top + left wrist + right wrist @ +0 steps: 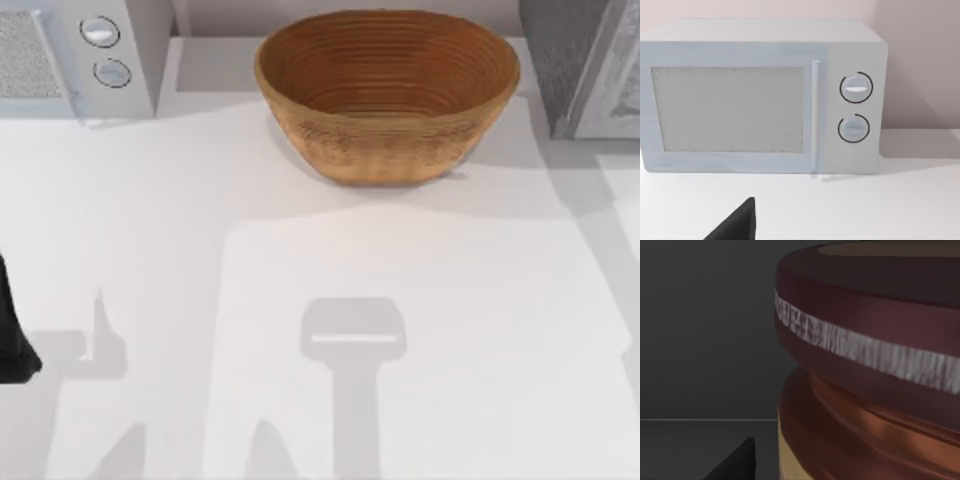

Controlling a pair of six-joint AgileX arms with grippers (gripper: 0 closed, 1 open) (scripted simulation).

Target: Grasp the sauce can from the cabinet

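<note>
In the right wrist view a dark finger tip (737, 462) of the right hand is seen just beside the sauce can (870, 370), which stands very close before the camera inside a dark enclosure, taken to be the cabinet (585, 65) at the counter's far right. Whether the right hand is released or clenched cannot be told, and contact with the can is not shown.

A knock is the main risk: with the can this close, a slightly off-line approach could push it deeper or tip it. A grip on the ridged, stepped upper part could also slip.

The can is cylindrical, with a broad maroon lid crossed by a pale band, a coppery red rim beneath, and a tan body below.

The left hand, its state not discernible, is parked at the counter's (150, 230) left edge, facing a microwave (760, 95). A woven bowl (388, 95) sits at the far middle.
</note>
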